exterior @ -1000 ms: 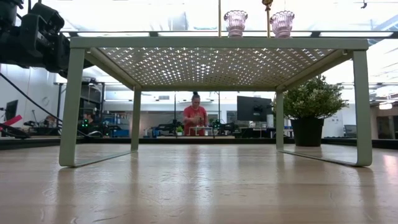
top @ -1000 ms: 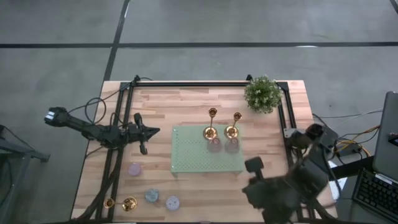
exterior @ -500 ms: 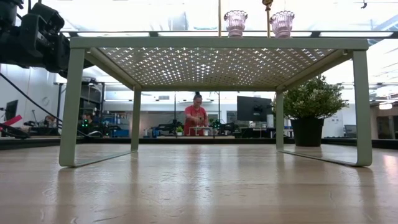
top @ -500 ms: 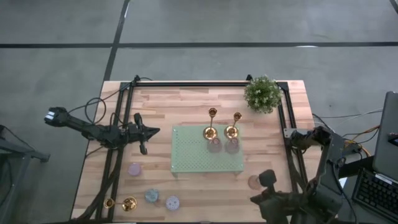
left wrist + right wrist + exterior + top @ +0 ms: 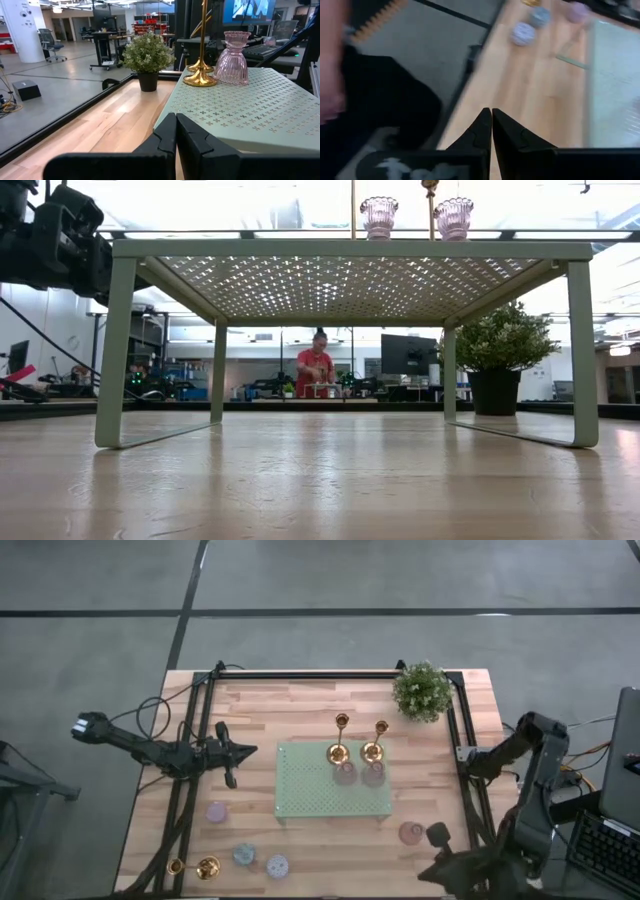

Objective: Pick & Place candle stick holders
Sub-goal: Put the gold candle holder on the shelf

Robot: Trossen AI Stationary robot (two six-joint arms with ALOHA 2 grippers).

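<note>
Between picks: two gold holders (image 5: pixel 339 751) and two pink holders (image 5: pixel 345 774) stand on the green rack (image 5: pixel 330 802). Both the left gripper (image 5: pixel 176 131) and right gripper (image 5: pixel 491 125) are empty, jaws closed. Next, likely the pink holder (image 5: pixel 410 832) near the right arm.

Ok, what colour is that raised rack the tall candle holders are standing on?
The rack is pale green, with a perforated top; the high view shows it best.

An open lab or workshop; grey concrete floor (image 5: pixel 330 580); desks with monitors (image 5: pixel 405 352) behind the table (image 5: pixel 300 700); a person (image 5: pixel 318 366) working at one bench.
</note>
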